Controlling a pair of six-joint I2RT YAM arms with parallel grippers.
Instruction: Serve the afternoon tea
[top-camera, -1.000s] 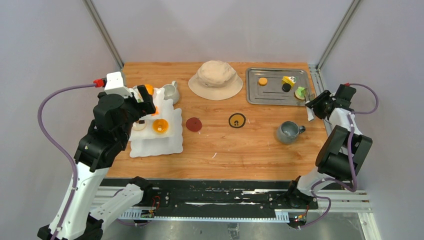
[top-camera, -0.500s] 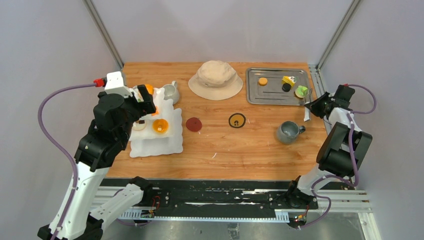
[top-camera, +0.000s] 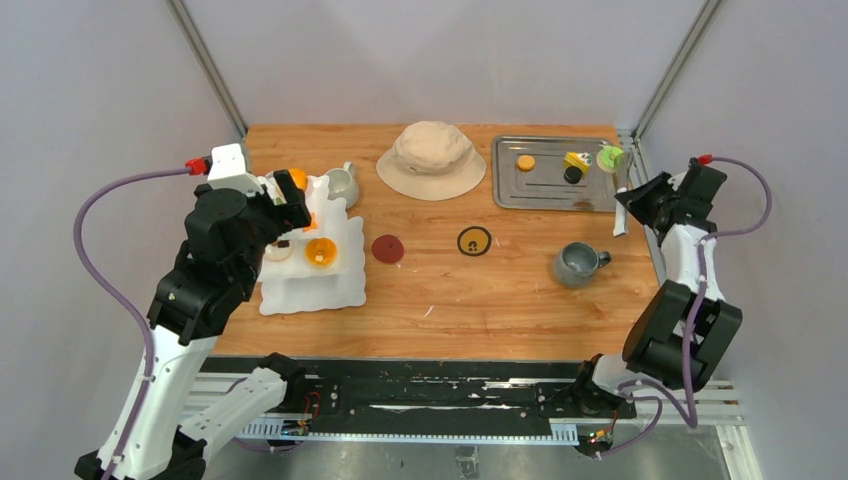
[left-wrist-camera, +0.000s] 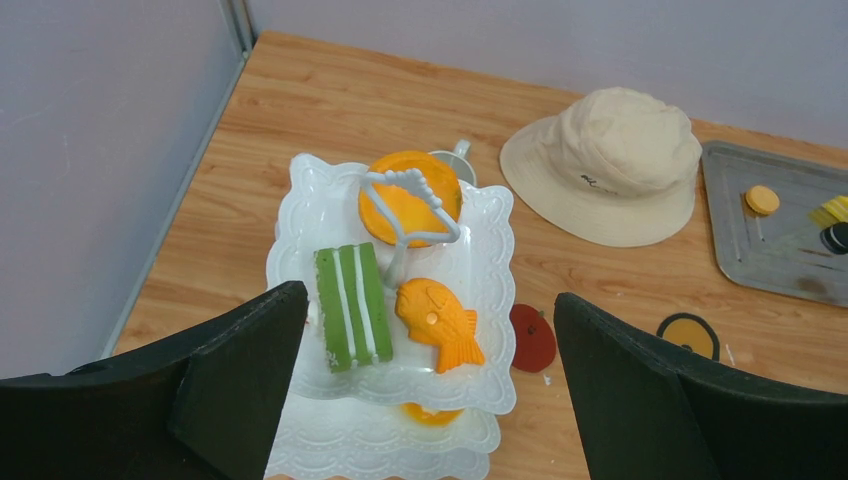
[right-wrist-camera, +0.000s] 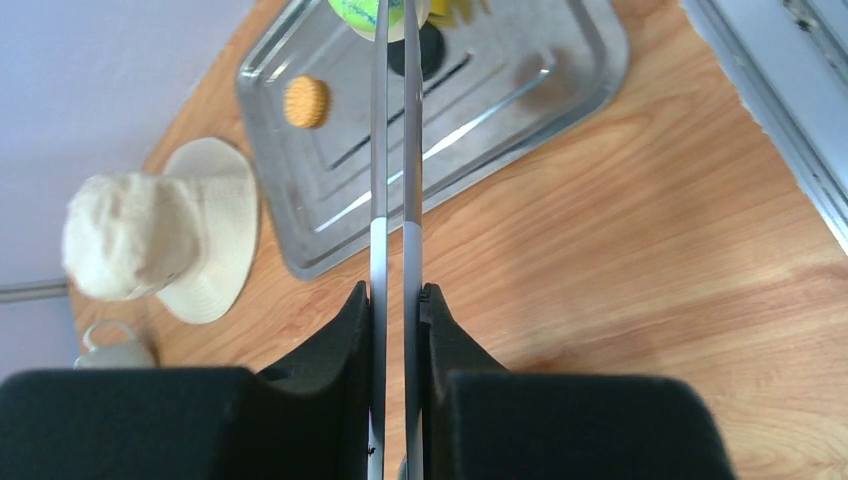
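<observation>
**Right hand clamps tongs on green pastry; left hand gapes over stand**

Right hand (right-wrist-camera: 397, 300) is squeezed narrow around the long metal tongs (right-wrist-camera: 395, 180), whose two blades run almost parallel out from the dark pads. At the far tips the tongs pinch the green pastry (top-camera: 607, 157), which sits at the far right corner of the steel tray (top-camera: 545, 190). Whether it is lifted clear of the metal cannot be told. On the tray lie an orange cookie (top-camera: 525, 162), a yellow pastry (top-camera: 576, 160) and a small black piece (top-camera: 572, 175) just beside it. Nearer on the wooden surface (top-camera: 500, 290), the grey mug (top-camera: 577, 264) stands upright, apart from the tray.

Left hand (left-wrist-camera: 430, 305) hangs with its fingers spread wide and holds nothing, directly above the white three-tier stand (left-wrist-camera: 490, 230). The top tier carries a green striped cake (left-wrist-camera: 350, 305), an orange fish (left-wrist-camera: 440, 322) just beside it, and a round orange pastry (left-wrist-camera: 405, 195) under the stand's handle loop. Another orange pastry (top-camera: 321, 252) rests on a lower tier. The white mug (top-camera: 343, 184) stands just beyond the stand. The beige hat (top-camera: 432, 158) lies between stand and tray, with a red coaster (top-camera: 388, 249) and a yellow coaster (top-camera: 474, 241) nearer the arms.
</observation>
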